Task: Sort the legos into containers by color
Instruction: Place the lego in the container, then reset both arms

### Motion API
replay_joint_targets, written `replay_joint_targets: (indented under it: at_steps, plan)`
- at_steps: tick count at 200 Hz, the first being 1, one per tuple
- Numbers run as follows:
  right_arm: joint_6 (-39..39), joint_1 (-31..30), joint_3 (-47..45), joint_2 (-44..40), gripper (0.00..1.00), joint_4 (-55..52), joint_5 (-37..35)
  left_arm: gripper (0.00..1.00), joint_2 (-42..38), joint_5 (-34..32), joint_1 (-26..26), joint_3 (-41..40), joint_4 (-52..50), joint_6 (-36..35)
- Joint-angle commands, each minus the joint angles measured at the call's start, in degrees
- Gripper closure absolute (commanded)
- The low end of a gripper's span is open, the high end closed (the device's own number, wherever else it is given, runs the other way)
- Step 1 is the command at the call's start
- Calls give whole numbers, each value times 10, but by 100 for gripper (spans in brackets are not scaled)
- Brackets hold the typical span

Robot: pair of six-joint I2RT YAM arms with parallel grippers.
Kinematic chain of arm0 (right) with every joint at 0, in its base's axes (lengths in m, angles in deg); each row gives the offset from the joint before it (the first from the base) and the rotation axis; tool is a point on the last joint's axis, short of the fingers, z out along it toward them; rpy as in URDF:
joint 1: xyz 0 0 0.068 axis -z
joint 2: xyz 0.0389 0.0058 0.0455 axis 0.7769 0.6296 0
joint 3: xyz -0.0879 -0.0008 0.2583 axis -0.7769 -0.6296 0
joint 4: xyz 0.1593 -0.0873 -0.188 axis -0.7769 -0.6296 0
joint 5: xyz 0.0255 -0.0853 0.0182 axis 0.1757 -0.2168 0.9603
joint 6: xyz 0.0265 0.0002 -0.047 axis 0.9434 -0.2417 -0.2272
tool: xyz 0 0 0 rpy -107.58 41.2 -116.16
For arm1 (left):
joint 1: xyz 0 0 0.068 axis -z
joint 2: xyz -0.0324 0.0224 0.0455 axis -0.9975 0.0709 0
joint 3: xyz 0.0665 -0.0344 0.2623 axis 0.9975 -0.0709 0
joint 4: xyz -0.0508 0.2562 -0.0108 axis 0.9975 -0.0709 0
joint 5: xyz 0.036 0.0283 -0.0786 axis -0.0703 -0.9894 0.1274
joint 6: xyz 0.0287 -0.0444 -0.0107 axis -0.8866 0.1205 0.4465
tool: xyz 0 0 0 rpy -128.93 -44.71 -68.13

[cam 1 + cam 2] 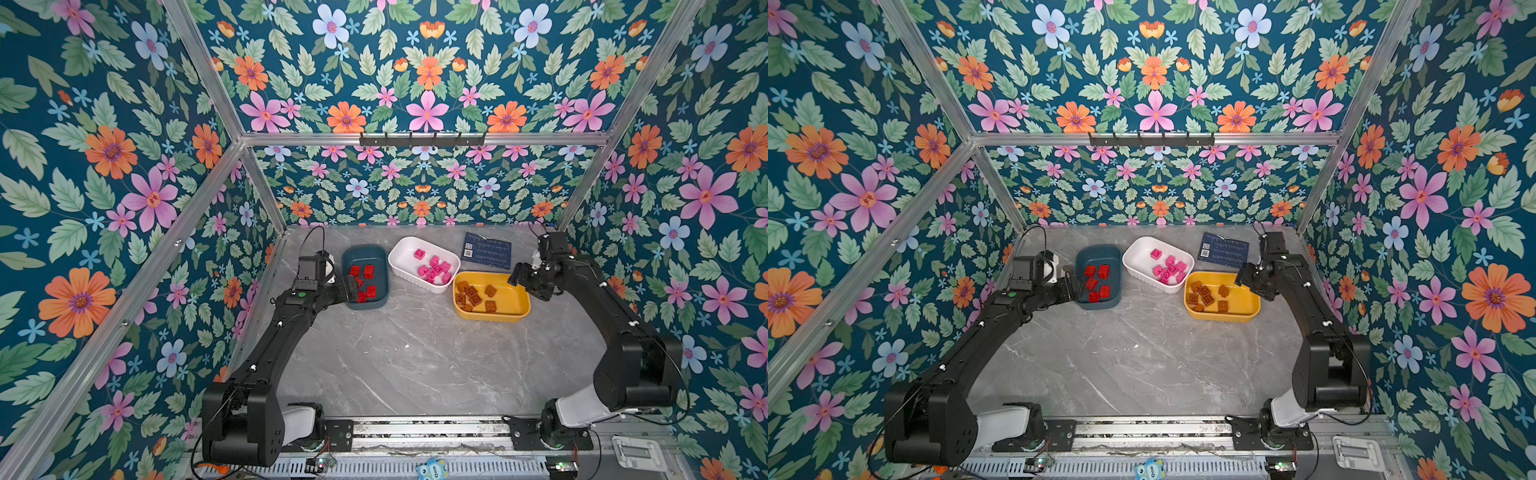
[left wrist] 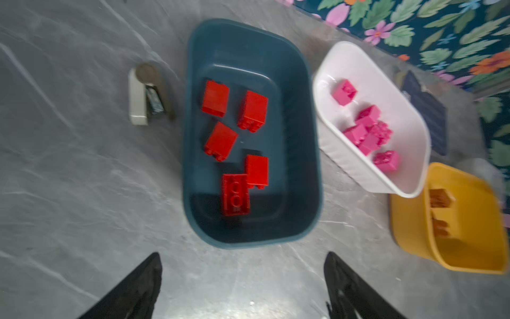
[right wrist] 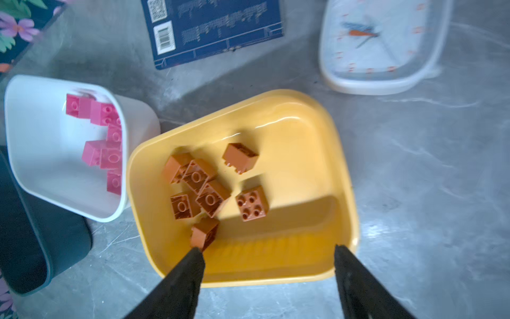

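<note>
Several red legos (image 2: 220, 140) lie in the dark teal bin (image 1: 376, 257). Pink legos (image 1: 434, 268) fill the white ribbed bin (image 1: 405, 253), and brown-orange legos (image 3: 198, 182) sit in the yellow bin (image 3: 298, 154). My left gripper (image 2: 242, 255) hovers open at the teal bin's near left edge, nothing between its fingers; it also shows in a top view (image 1: 353, 289). My right gripper (image 3: 267, 248) stands open over the yellow bin's right end. One brown-orange brick (image 3: 204, 233) lies tilted in the bin beside a fingertip (image 3: 193, 259), not gripped.
A flat dark blue printed card (image 1: 486, 250) lies behind the yellow bin. A white clock-faced dish (image 3: 380, 41) sits beside the card. A small white object (image 2: 138, 96) rests left of the teal bin. Floral walls close in on three sides.
</note>
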Motion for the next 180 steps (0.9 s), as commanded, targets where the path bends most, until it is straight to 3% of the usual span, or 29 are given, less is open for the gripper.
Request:
replay_joint_targets:
  at_steps: [1,18,40,79,126,152,180]
  plan:
    - [-60,31,-78,-66,11,107,4,7,4,-141,-6,-27,59,-95]
    - [-85,40,-169,-133,1,216,-28,2,1,-205,-9,-85,166,-112]
    - [-105,40,-282,-190,1,373,-66,0,7,-225,-15,-147,307,-115]
    - [-153,40,-395,-171,1,566,-83,0,43,-267,-17,-235,512,-145]
    - [-183,35,-456,-68,1,780,-5,0,115,-213,-28,-323,757,-166]
    - [-213,-2,-451,-27,1,806,-40,0,139,-171,-31,-305,760,-180]
    - [-217,-2,-461,-37,1,807,-31,0,167,-149,-39,-310,803,-187]
